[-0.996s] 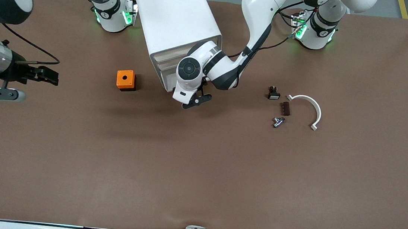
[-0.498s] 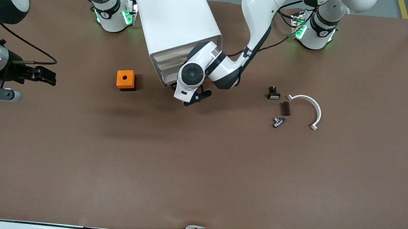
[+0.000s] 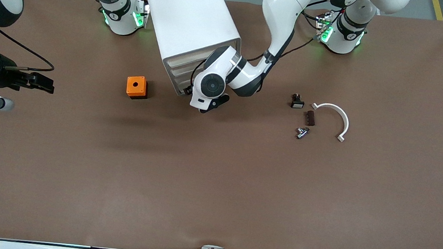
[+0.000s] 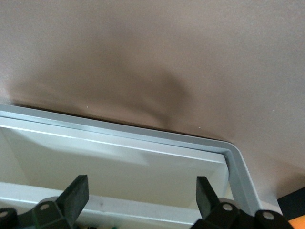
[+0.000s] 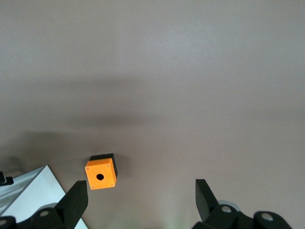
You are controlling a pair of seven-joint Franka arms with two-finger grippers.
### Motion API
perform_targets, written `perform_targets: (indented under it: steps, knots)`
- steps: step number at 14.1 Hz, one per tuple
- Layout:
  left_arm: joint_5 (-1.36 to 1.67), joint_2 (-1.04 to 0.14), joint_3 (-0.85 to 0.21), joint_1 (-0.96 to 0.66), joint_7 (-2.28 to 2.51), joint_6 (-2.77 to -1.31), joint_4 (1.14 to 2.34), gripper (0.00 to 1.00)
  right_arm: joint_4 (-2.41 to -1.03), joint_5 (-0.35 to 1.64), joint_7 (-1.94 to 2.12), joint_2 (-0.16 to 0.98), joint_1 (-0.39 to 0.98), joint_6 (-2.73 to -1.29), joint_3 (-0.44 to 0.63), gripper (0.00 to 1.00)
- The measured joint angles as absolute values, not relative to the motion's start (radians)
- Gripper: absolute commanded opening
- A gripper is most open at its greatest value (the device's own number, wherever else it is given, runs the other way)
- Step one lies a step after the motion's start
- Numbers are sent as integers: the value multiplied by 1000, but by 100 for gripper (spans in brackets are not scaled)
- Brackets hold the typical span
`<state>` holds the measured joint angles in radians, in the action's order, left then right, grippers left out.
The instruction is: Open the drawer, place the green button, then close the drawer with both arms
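The brown surface [image 3: 216, 181] carries the white cabinet [image 3: 191, 20], whose lowest drawer [image 3: 182, 89] is largely hidden by the left arm's bent wrist. The left claw [image 4: 140, 196], fingers apart, sits at that drawer's front. The right claw [image 3: 40, 82], also spread, hangs over the right arm's end, high above the table. No green-capped button is discernible.

The cabinet [image 3: 192, 28] front is crowded by the left gripper [image 3: 203, 105]. Bare table [image 3: 215, 189] is left between the orange box [image 3: 136, 87] and the cabinet.
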<state>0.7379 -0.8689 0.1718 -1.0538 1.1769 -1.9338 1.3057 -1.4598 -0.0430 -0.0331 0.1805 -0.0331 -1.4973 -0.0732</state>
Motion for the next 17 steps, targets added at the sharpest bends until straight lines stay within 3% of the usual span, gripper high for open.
perform_targets:
  steps: [7, 11, 14, 17]
  knots:
    - [732, -857, 231, -1048, 1176, -1939, 1265, 99, -1458, -39, -33, 109, -32, -1499, -80, 100]
    - [726, -708, 279, -928, 1174, -1921, 1228, 99, -1479, -39, -33, 104, -32, -1471, -79, 100]
    - [617, -572, 281, -806, 1103, -1804, 1229, 99, -1520, -39, -33, 97, -32, -1469, -80, 100]
    - [414, -448, 281, -726, 882, -1554, 1230, 99, -1542, -39, -33, 75, -32, -1469, -80, 100]
